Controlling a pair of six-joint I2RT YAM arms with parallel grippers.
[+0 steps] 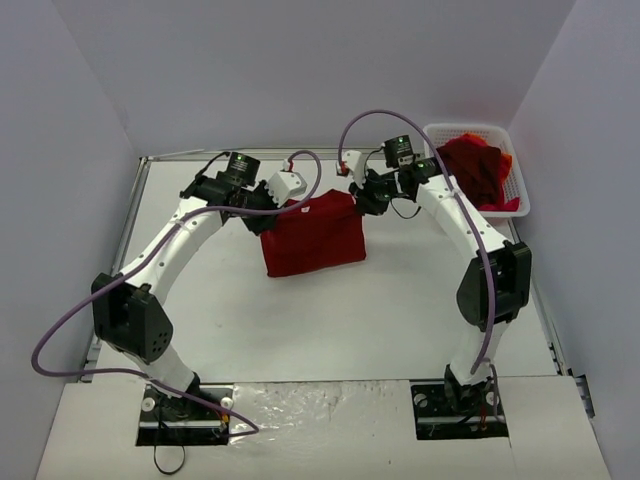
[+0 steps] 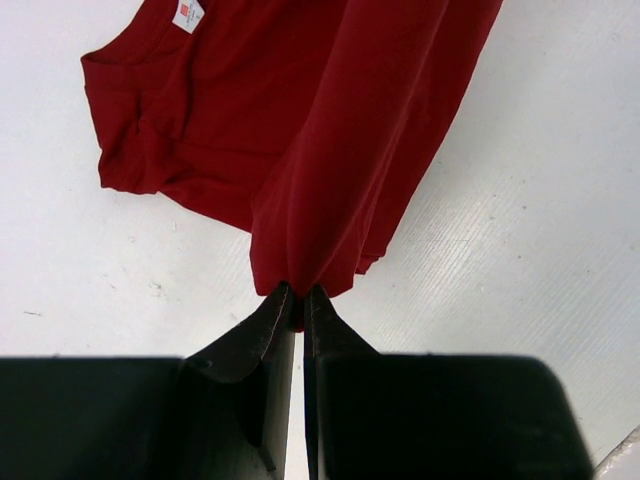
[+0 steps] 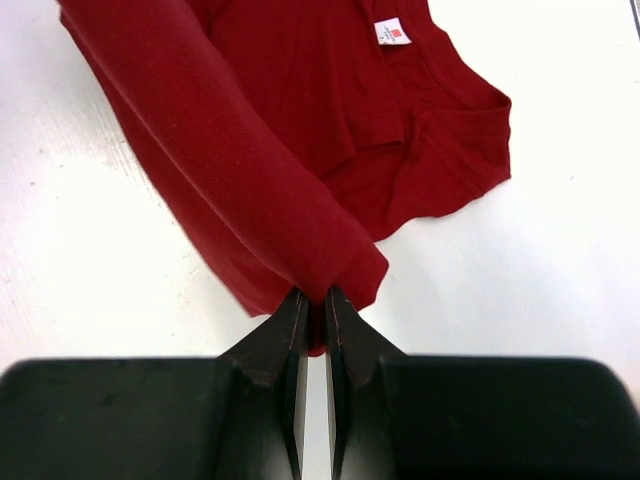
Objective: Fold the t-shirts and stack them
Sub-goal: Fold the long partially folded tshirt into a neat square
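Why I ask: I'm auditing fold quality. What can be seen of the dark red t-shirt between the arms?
The dark red t-shirt looks like soft, matte cloth, with a white label at its neckline. It sits mid-table as a rough rectangle. The left gripper and right gripper are each shut on a bunched edge at its far corners, lifting that side, while the collar end lies on the white table.

Where we find things
The dark red cloth t-shirt: white table, middle of far edge; crumpled red shirts: in the white plastic mesh basket, far right corner.
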